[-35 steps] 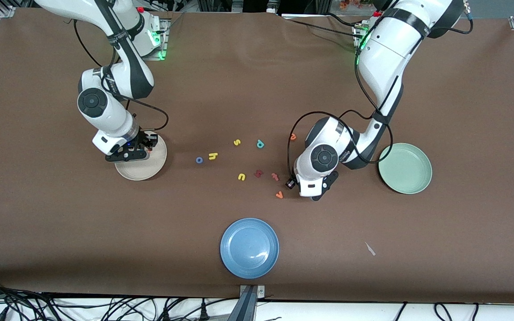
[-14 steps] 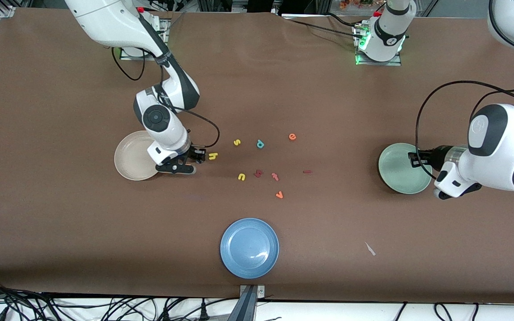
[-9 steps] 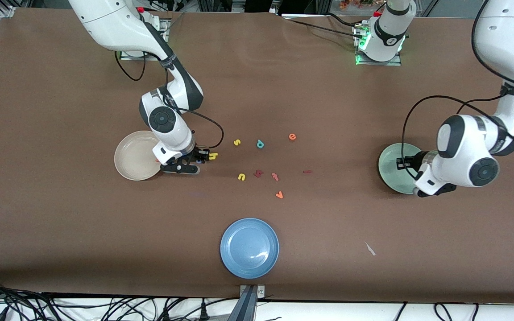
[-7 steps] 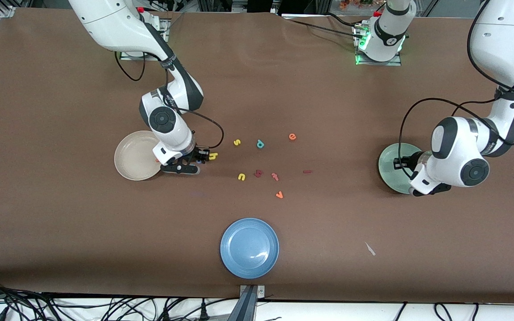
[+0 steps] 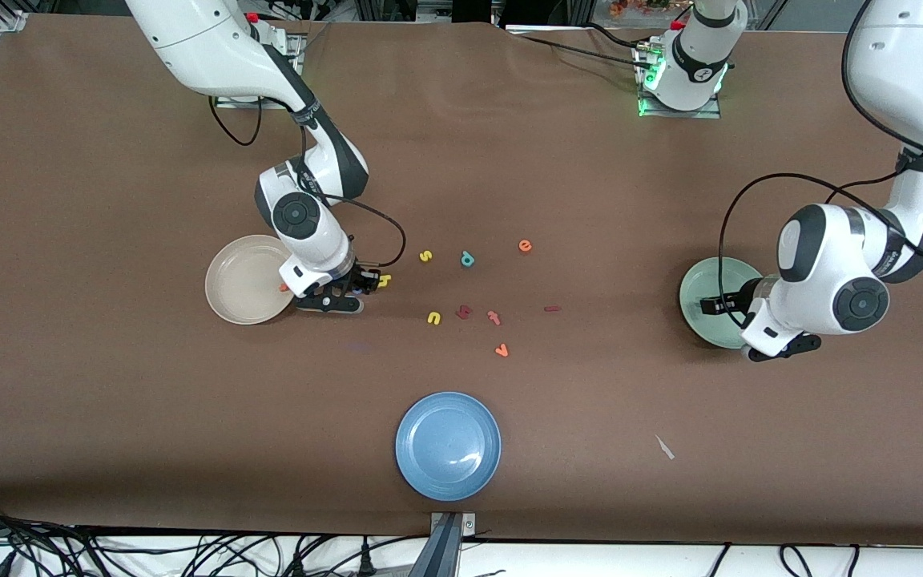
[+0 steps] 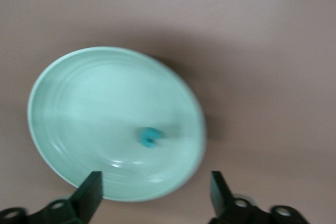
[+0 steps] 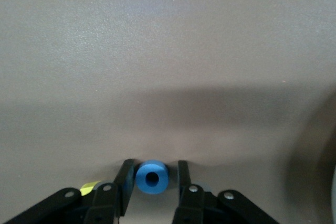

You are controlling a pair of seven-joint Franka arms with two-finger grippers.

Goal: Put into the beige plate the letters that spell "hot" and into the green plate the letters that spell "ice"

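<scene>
The right gripper (image 7: 152, 182) is down at the desk (image 5: 109, 401) just beside the beige plate (image 5: 241, 280), its jaws on either side of the blue o (image 7: 152, 177), touching or nearly so; whether they pinch it yet I cannot tell. The yellow h (image 5: 384, 280) lies right beside that gripper, and an orange letter (image 5: 284, 287) lies in the beige plate at its rim. The left gripper (image 6: 157, 192) hangs over the green plate (image 6: 79, 103) with its jaws spread wide and empty; the teal c (image 6: 149, 136) lies in that plate. Between the plates lie the orange e (image 5: 525, 245) and the dark red i (image 5: 552, 308), among a yellow s (image 5: 425, 256), a teal p-shaped letter (image 5: 467, 259), a yellow u (image 5: 433, 318), a dark red angular letter (image 5: 464, 312), a salmon-pink letter (image 5: 494, 317) and an orange v (image 5: 501, 349). A blue plate (image 5: 448, 445) sits nearer the front camera. No readable writing shows beyond the letters themselves.
</scene>
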